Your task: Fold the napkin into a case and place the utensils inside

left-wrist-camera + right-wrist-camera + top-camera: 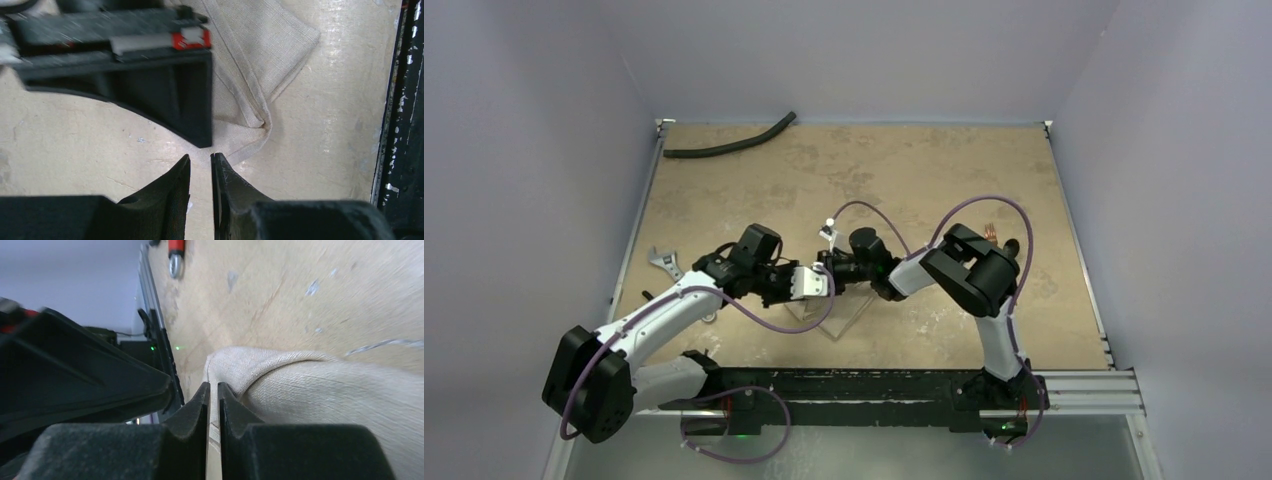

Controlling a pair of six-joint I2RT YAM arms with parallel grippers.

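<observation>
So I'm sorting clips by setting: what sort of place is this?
Probably a robot lab test cell, not a dining room: a left arm and right arm mounted at one table edge, bare walls boxing it in, a napkin and stray hose on it.

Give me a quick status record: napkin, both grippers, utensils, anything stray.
napkin: partly folded, one fold raised off the table
right gripper: nearly shut, apparently pinching the raised fold
left gripper: nearly shut beside the napkin's edge; grip unclear
utensils: the fork and apparently a spoon spotted, far right, outside the napkin
hose: far left corner, untouched
</observation>
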